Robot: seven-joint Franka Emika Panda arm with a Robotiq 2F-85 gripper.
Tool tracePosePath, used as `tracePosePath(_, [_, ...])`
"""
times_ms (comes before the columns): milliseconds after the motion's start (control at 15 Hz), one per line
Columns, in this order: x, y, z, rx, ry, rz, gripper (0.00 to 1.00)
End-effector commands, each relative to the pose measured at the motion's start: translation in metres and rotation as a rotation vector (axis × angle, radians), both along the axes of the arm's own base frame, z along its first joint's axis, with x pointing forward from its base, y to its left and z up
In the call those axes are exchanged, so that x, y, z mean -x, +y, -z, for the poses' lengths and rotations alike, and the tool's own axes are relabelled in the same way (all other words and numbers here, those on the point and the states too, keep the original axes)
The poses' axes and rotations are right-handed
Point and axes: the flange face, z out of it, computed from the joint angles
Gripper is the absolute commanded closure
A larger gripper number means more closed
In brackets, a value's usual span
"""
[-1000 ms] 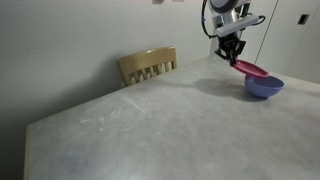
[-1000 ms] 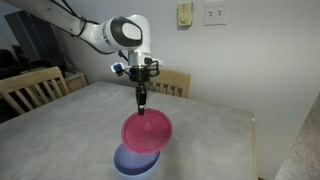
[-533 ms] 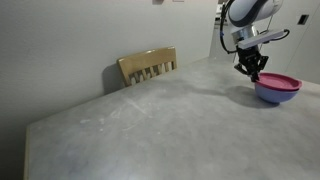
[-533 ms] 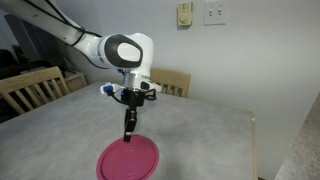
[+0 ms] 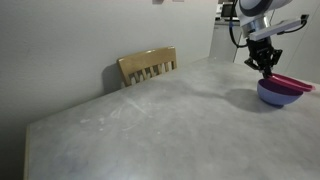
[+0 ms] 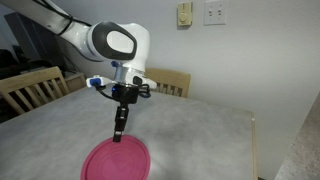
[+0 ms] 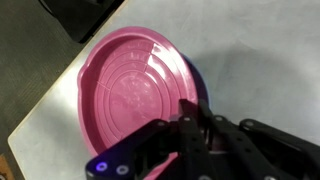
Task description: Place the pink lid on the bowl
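Pink lid (image 5: pixel 292 83) sits off-centre on bowl (image 5: pixel 275 97), gripper (image 5: pixel 266 66) fingers pinched on its rim; letting go now might tip it off.

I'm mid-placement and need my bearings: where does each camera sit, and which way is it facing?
An exterior view: low off the end of the table, looking along it to the bowl and pink lid; shows the gripper.
An exterior view: across the table, facing the back wall and a chair; shows the arm bent down.
Wrist view: looks down on the lid; fingers at the bottom.
Shared: all show the lid at the gripper.
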Motion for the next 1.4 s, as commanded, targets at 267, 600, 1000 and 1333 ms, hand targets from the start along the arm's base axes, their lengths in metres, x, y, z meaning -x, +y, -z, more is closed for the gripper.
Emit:
tracePosePath(267, [0.012, 0.012, -0.028, 0.024, 0.040, 0.002, 0.97])
tracePosePath(600, [0.006, 0.015, -0.011, 0.062, 0.074, -0.016, 0.97])
tracePosePath(1000, [-0.011, 0.035, 0.008, 0.109, 0.088, -0.096, 0.97])
tracePosePath(1333, [-0.020, 0.043, 0.018, 0.117, 0.093, -0.122, 0.97])
